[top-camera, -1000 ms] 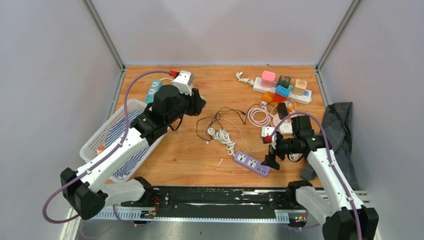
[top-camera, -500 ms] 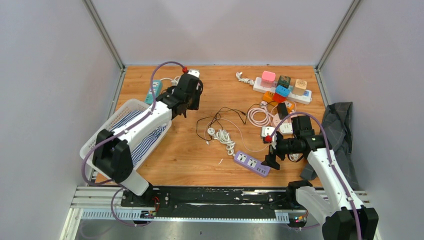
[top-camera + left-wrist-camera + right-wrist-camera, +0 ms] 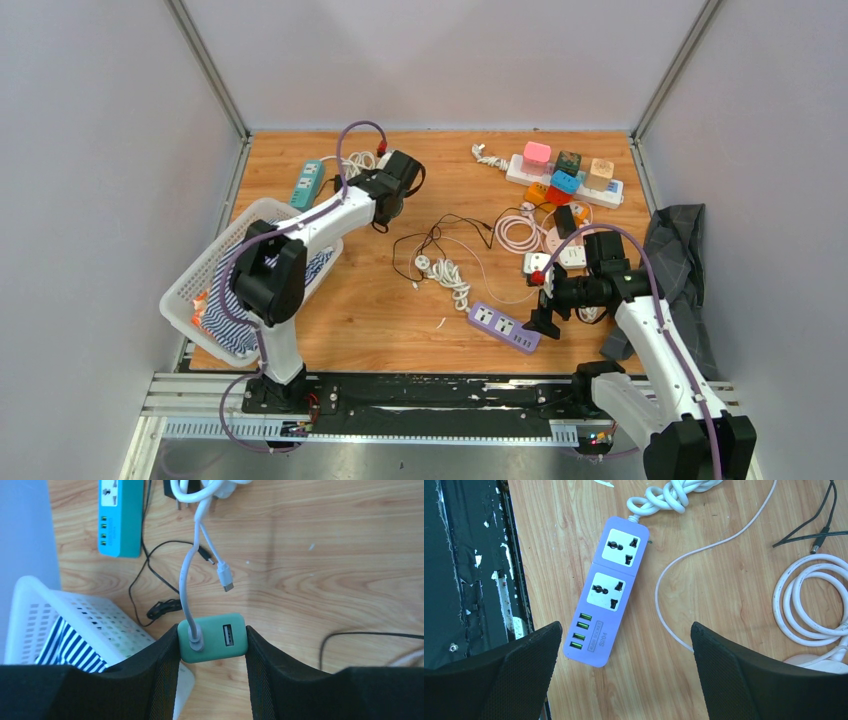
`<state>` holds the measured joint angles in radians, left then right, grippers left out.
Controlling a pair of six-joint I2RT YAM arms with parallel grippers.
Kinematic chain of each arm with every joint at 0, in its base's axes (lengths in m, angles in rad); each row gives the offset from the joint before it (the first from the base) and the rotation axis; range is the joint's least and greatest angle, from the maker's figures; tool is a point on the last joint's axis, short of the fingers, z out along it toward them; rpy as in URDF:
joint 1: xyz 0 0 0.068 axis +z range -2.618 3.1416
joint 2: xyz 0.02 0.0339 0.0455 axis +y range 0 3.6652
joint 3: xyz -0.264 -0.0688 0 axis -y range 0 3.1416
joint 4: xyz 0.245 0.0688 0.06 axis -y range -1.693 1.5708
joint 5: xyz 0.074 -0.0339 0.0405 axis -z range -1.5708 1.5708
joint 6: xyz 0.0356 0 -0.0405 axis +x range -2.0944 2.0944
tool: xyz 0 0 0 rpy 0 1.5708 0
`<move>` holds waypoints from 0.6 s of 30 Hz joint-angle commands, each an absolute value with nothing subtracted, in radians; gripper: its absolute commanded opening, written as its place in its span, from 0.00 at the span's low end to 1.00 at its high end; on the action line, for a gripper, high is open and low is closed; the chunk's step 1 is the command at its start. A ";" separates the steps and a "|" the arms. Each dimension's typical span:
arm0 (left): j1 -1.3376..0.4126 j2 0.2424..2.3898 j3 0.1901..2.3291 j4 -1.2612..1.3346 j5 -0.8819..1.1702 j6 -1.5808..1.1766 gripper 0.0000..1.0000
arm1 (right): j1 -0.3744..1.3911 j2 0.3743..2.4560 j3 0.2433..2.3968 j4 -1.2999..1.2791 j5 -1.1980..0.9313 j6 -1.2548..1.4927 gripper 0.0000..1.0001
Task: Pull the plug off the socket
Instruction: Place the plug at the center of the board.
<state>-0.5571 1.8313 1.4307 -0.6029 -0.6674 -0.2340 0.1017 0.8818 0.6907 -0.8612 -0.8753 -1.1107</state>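
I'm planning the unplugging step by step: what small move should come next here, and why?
Probably start the right gripper toward the left gripper. The left is closed on the green charger, with the white cable plugged into one port; the right hangs open over the purple power strip, holding nothing, so it seems free to pull the cable.

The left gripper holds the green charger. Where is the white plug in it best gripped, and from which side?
Probably the short stiff plug body right at the green charger port face, not the thin cable, which would only bend. The left gripper covers the charger's two flanks, leaving the port face free: come in there and pull straight away from it.
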 commanded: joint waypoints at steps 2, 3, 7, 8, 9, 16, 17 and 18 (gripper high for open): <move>-0.545 1.902 1.493 -0.638 -0.810 -0.198 0.00 | 0.086 0.884 0.678 -0.894 -0.908 -1.127 1.00; -0.543 1.914 1.498 -0.637 -0.820 -0.195 0.00 | 0.086 0.883 0.678 -0.894 -0.908 -1.127 1.00; -0.538 1.950 1.512 -0.646 -0.850 -0.186 0.00 | 0.083 0.885 0.677 -0.894 -0.910 -1.126 1.00; -0.536 1.960 1.517 -0.654 -0.860 -0.187 0.01 | 0.082 0.885 0.677 -0.895 -0.910 -1.127 1.00; -0.535 1.969 1.520 -0.660 -0.871 -0.187 0.02 | 0.081 0.885 0.676 -0.894 -0.910 -1.126 1.00; -0.525 2.022 1.505 -0.664 -0.914 -0.176 0.18 | 0.072 0.881 0.677 -0.897 -0.916 -1.127 1.00; -0.525 2.029 1.504 -0.664 -0.914 -0.177 0.21 | 0.072 0.882 0.676 -0.897 -0.917 -1.130 1.00; -0.523 2.035 1.502 -0.664 -0.914 -0.177 0.22 | 0.072 0.882 0.676 -0.897 -0.918 -1.130 1.00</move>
